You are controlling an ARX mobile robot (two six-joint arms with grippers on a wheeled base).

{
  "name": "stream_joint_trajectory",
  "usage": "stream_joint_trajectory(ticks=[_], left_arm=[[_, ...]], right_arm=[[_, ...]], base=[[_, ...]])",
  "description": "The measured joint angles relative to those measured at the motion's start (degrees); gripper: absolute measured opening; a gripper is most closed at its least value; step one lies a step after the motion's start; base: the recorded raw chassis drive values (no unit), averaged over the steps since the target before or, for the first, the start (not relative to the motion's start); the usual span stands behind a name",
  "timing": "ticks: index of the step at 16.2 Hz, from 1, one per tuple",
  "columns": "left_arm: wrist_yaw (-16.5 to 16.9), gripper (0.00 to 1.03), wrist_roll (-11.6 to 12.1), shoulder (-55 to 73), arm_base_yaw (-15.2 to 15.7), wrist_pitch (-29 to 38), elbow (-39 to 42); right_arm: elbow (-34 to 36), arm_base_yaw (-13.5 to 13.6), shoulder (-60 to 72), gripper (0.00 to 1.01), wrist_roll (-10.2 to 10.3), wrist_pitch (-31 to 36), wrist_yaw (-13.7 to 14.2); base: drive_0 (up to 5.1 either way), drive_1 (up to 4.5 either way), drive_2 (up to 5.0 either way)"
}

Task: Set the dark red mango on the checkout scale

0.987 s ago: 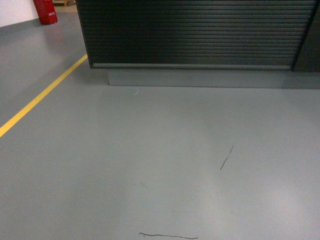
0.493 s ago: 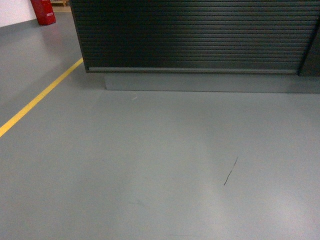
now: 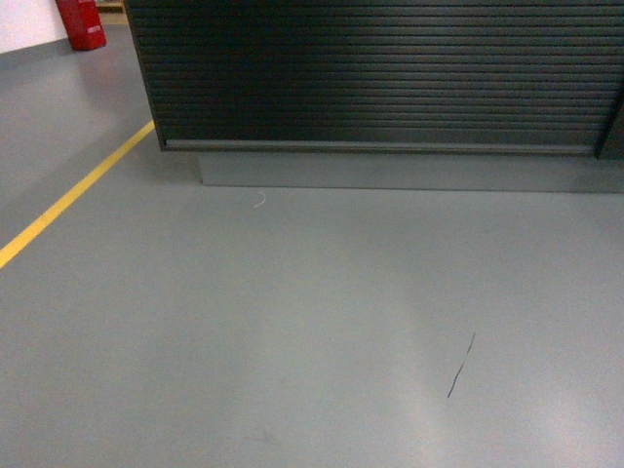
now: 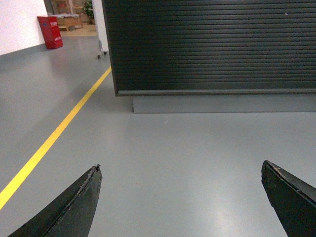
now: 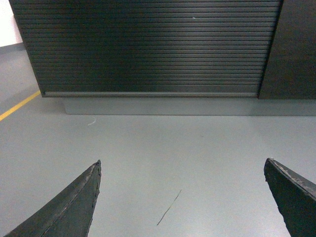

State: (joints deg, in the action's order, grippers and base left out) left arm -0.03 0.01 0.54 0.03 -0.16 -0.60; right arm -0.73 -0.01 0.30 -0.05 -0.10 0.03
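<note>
All you see of your robot is its claws. The left claw (image 4: 180,197) shows two black, tapering fingers in the lower corners of its wrist view, the left finger (image 4: 74,207) scuffed pale along its inner edge. The right claw (image 5: 181,197) looks alike: matte black, wedge-shaped fingers (image 5: 71,207) with worn, greyish edges (no cables or screws visible).

Checkout (image 3: 380,78), dark ribbed front panel, grey plinth, on grey floor
</note>
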Motion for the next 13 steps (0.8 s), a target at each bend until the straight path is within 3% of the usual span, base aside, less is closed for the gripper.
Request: stream_joint_trajectory(ticks=[13], left_arm=[[0.02,0.98,0.0,0.0,0.0,0.0,0.0]], right_arm=[[0.0,0.0,0.0,0.98,0.0,-0.11,0.0]], base=[[-0.1,2.4,-2.5]])
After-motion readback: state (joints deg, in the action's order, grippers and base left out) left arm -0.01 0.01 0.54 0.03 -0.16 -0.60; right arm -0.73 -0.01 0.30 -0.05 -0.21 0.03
